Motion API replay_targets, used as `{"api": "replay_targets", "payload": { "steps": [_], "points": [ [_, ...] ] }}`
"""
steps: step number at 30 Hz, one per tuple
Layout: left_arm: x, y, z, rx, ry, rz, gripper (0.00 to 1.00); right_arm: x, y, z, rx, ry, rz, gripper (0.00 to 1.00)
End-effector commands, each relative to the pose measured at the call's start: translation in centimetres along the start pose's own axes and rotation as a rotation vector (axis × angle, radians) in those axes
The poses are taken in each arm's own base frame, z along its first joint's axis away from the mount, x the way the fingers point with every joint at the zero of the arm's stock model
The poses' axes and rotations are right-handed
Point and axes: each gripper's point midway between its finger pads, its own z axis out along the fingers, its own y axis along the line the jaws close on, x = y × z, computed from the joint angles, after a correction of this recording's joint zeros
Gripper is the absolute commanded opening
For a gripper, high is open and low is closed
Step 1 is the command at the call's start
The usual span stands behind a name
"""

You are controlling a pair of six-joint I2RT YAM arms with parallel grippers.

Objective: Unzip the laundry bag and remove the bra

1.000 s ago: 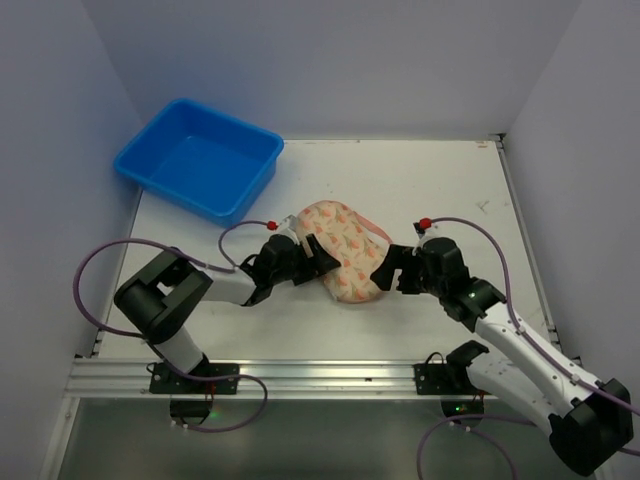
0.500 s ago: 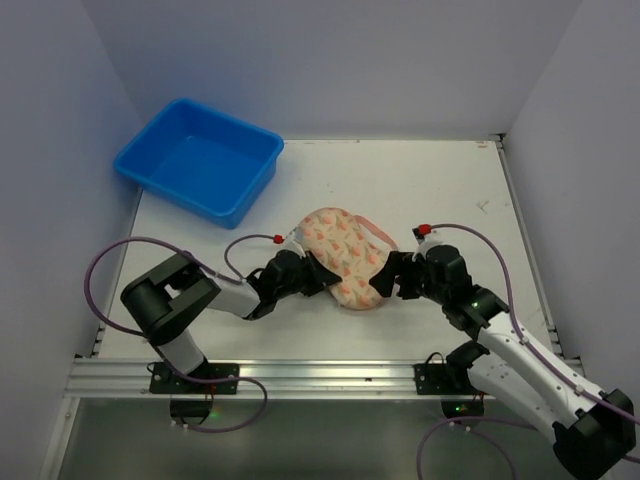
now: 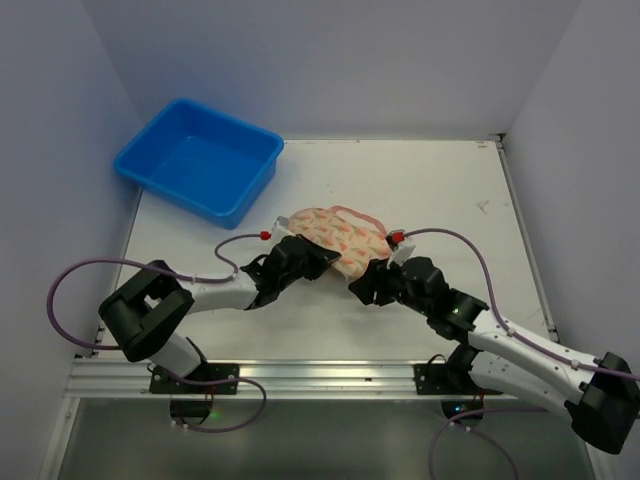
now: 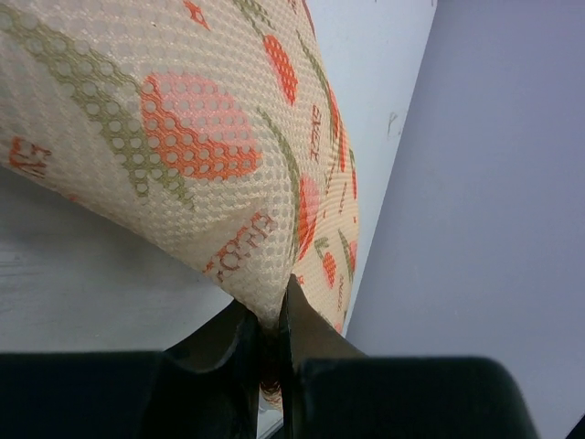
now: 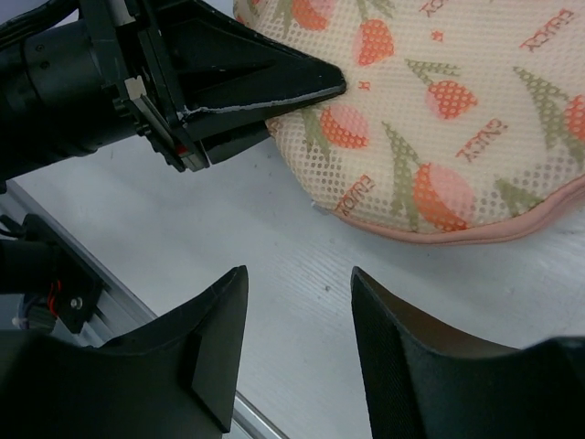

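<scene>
The laundry bag (image 3: 336, 234) lies mid-table, a little in front of centre, between my two arms. It looks closed. In the right wrist view its pink edging (image 5: 475, 230) runs unbroken along the near rim, and no pale garment shows anywhere. I judge the unzipping not begun, so the bra is yet to come out.

My left gripper (image 4: 270, 340) is pinched tight on the bag's near-left edge, with mesh fabric caught between its fingers. My right gripper (image 5: 300, 279) is partly open over bare table (image 3: 440, 190) just short of the bag, holding nothing.

I cannot find the zip pull in any view. From above, both grippers cover the bag's near edge, and the left wrist camera sits too close to show more than print. The blue tub (image 3: 198, 158) stands well apart at the far left.
</scene>
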Motion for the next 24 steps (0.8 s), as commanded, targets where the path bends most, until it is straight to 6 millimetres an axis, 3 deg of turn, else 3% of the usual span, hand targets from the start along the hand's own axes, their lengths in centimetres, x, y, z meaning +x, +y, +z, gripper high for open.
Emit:
{"api": "replay_targets", "payload": {
  "steps": [1, 6, 17, 24],
  "points": [
    [-1.6, -4.2, -0.5, 0.055, -0.068, -0.104, 0.0, -2.6, 1.4, 1.2, -0.025, -0.125, -0.001, 0.5],
    [-2.1, -5.8, -1.2, 0.076, -0.083, -0.142, 0.0, -2.8, 1.6, 2.5, -0.003, -0.158, -0.058, 0.49],
    [-2.5, -7.0, -2.4, 0.093, -0.086, -0.174, 0.0, -4.5, 0.9, 4.1, 0.083, -0.238, -0.091, 0.5],
    [-2.7, -7.1, -2.3, 0.091, -0.093, -0.18, 0.0, -5.0, 2.2, 4.9, 0.056, -0.242, -0.104, 0.48]
  ]
}}
